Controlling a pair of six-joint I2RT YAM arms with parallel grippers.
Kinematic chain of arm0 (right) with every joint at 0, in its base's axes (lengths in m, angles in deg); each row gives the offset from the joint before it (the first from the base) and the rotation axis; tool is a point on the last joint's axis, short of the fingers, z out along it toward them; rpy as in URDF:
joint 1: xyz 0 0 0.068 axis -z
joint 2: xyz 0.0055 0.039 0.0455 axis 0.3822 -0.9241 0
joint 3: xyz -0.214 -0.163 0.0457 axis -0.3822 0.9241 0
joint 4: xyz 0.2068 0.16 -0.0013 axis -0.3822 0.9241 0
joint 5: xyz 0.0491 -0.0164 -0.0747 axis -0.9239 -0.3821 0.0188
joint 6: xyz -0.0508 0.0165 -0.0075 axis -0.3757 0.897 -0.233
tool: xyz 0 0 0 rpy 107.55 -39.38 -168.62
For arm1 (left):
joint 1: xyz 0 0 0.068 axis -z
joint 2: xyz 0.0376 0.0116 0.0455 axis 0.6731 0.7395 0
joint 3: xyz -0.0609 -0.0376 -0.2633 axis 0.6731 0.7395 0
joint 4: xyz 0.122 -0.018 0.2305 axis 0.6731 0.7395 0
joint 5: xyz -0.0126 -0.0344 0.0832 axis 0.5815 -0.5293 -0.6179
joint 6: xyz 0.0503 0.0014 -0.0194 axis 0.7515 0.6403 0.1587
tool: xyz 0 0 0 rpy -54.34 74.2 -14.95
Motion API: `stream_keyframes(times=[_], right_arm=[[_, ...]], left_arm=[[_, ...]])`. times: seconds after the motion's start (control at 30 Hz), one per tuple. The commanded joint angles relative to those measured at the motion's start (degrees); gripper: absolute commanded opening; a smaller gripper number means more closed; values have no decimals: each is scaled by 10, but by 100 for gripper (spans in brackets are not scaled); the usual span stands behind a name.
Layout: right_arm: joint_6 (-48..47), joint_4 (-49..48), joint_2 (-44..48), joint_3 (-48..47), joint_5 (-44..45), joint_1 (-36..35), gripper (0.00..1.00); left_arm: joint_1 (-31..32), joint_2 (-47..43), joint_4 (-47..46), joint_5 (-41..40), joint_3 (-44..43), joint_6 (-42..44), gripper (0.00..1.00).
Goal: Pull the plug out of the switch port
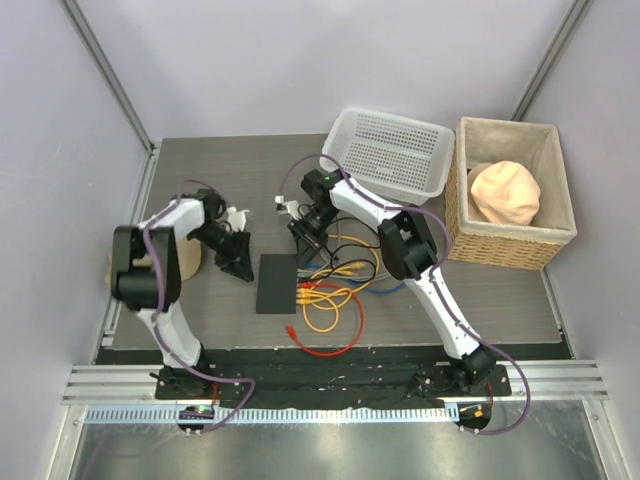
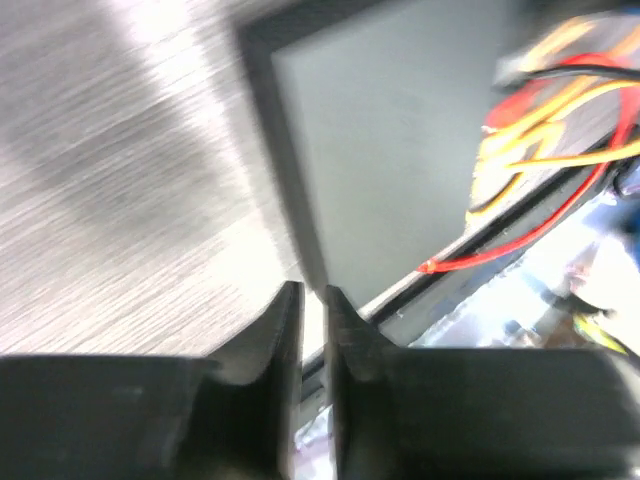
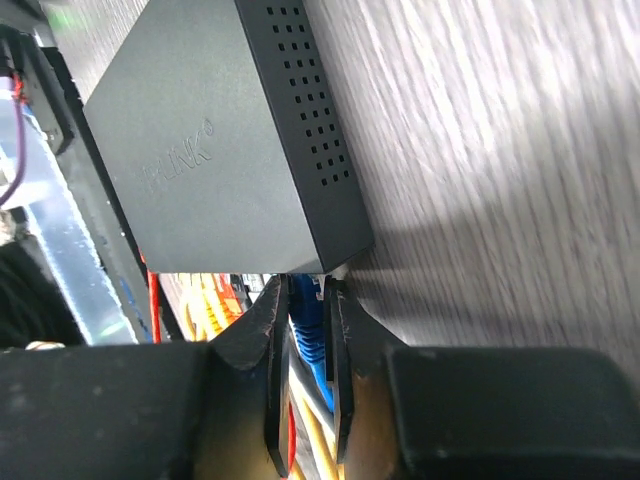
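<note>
Work surface: a grey wood-grain tabletop (image 1: 200, 170), enclosed by plain pale walls, with a ribbed aluminium rail (image 1: 330, 385) along the near edge.

At the far right stand a white perforated plastic basket (image 1: 390, 152) and, just beside it, a cloth-lined wicker basket (image 1: 505, 255) holding a peach-coloured lump (image 1: 505, 192).

The small flat matte-black rectangular switch (image 1: 277, 283) lies flat near the table centre, between the two arms. Its socket edge faces right, where a tangle of yellow, blue, red and black cables (image 1: 330, 300) spreads over the surface.

The left gripper (image 2: 313, 290) is at the switch's left edge. Its fingers are nearly together, with a thin slit between them and nothing in it.

The right gripper (image 3: 308, 285) is at the far corner of the socket edge. Its fingers are clamped on a blue cable plug (image 3: 305, 315) close against the switch body.
</note>
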Motion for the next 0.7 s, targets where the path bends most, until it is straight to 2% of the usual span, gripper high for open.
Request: stream_keyframes(times=[0.0,0.07,0.2,0.43,0.53,0.57,0.67], right_arm=[[-8,-27,-4,36,126,26,2],[11,-24,-2,39,120,25,1],[5,-18,4,49,118,23,1],[-14,-3,-11,40,129,26,1],[-44,15,-22,48,121,25,1],[-59,20,-24,54,123,26,1],[-117,59,-14,120,108,35,1]], left_arm=[[5,-157,-164,51,68,-25,0],[18,-181,-235,31,94,-69,0],[39,-120,-238,72,79,-161,0],[72,-73,-285,0,118,-274,0],[75,-45,-279,-53,121,-281,0],[75,-23,-276,-93,115,-285,0],[70,17,-257,-102,95,-281,0]])
